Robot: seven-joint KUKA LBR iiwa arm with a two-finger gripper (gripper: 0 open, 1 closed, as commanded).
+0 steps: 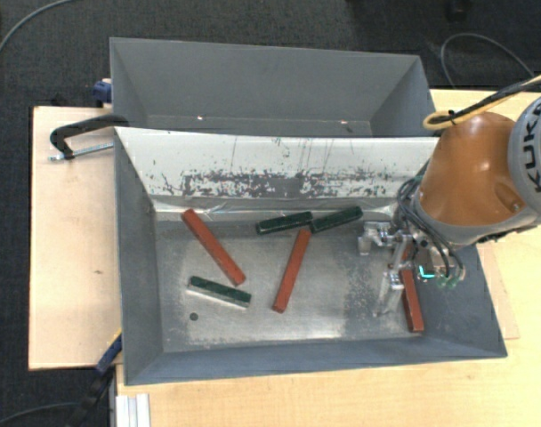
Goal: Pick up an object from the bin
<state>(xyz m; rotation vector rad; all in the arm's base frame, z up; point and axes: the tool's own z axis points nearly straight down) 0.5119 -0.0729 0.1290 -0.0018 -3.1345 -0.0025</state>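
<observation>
My gripper (396, 272) is low in the bin's right end, under the orange cover on the wrist. A short red bar (413, 308) lies just below it, along the foot of the right wall, with its upper end reaching up under the gripper. Whether that bar is touched or held I cannot tell. A longer red bar (291, 270) lies tilted on the floor to the gripper's left, well apart from it.
Two dark green bars (284, 224) (335, 219) lie end to end near the back wall. Another red bar (213, 246) lies slanted at the left, with a green bar with a pale side (219, 292) below it. The right wall stands close beside the gripper.
</observation>
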